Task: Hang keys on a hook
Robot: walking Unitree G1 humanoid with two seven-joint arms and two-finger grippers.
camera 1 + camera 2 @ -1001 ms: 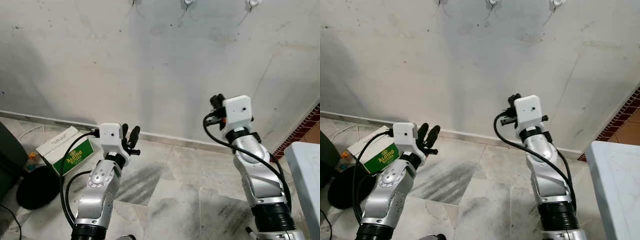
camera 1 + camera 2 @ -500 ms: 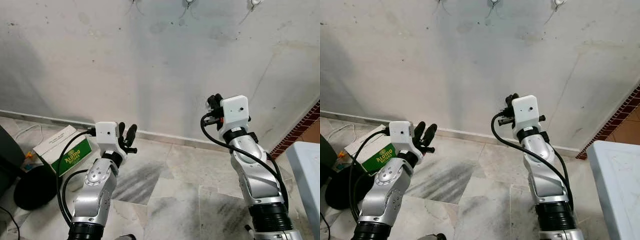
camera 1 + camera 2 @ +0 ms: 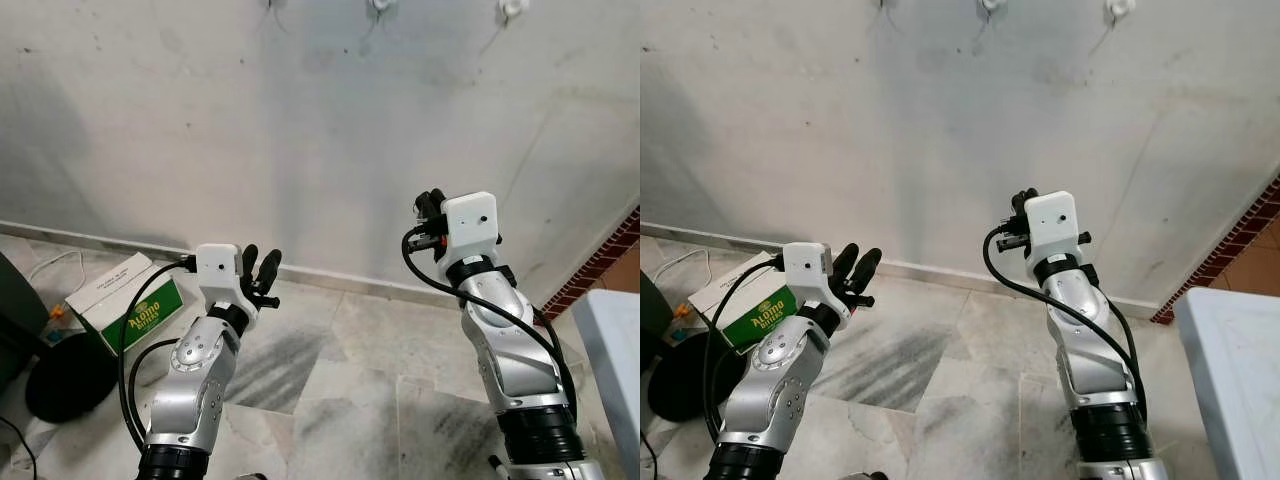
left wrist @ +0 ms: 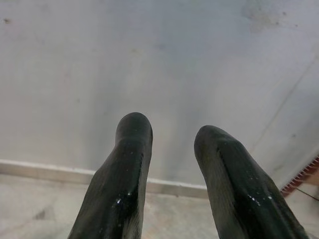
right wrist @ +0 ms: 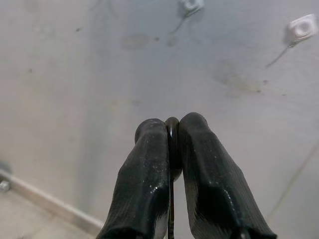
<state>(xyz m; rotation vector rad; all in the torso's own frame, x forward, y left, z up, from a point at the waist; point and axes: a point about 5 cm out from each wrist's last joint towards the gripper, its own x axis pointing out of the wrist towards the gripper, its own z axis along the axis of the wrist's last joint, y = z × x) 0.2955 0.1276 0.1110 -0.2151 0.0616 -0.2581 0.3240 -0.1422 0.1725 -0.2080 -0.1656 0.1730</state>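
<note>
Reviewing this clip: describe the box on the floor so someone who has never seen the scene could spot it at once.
Start from the pale wall and follow its base toward the robot's left. There, on the marble floor beyond the left tool, lies the cardboard box, beside a dark round object. Its white top and bright green side with yellow lettering set it apart.

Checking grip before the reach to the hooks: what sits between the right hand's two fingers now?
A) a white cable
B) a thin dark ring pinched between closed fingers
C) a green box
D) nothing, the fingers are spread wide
B: in the right wrist view the right hand has its fingers pressed together on a thin dark ring, probably the key ring.
</note>
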